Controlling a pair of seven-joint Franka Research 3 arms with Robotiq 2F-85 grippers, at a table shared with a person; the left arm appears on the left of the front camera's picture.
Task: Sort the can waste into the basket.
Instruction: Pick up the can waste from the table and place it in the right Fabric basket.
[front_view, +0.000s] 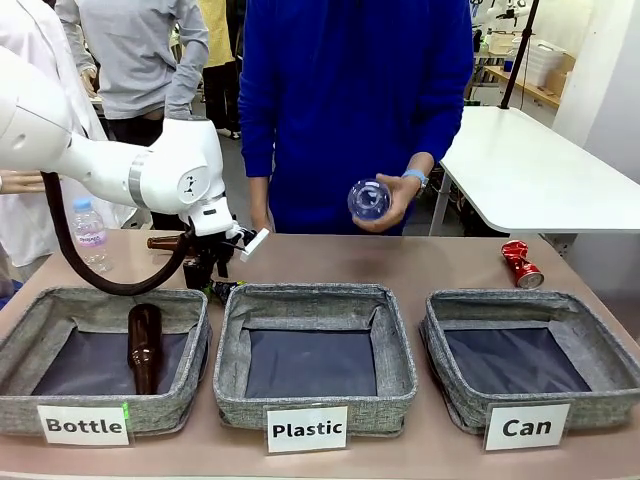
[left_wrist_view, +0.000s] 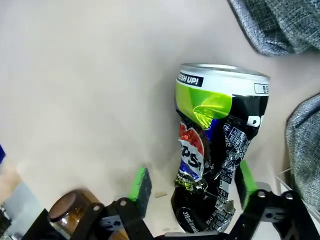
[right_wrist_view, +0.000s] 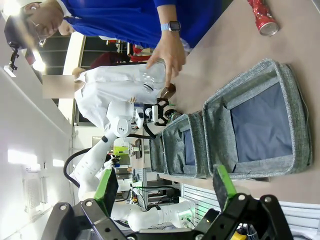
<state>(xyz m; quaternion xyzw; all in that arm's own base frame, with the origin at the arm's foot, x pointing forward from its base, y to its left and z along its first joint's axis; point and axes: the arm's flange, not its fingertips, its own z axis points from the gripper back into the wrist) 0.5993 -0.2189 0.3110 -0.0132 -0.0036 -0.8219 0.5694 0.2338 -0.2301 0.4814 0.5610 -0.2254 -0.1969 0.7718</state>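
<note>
The dark silvery-black crushed can (left_wrist_view: 220, 145) with green-yellow marks lies on the table, and its lower part sits between the green pads (left_wrist_view: 141, 184) of my closing left gripper (left_wrist_view: 192, 184). There is a gap between the can and one pad. From the front, the left gripper (front_view: 210, 272) is down at the table behind the Bottle and Plastic baskets, with the dark can (front_view: 222, 290) just under it. The red crushed can (front_view: 521, 264) lies at the far right of the table, behind the "Can" basket (front_view: 440, 345). My right gripper (right_wrist_view: 165, 187) hangs open and holds nothing, high up and off to the right.
The person across the table holds a clear plastic bottle (front_view: 369, 200) in one hand. A brown bottle (front_view: 145, 345) lies in the "Bottle" basket (front_view: 30, 330), and another brown bottle (front_view: 165, 242) lies behind my left gripper. A clear bottle (front_view: 90, 235) stands far left. The "Plastic" basket (front_view: 230, 350) is in the middle.
</note>
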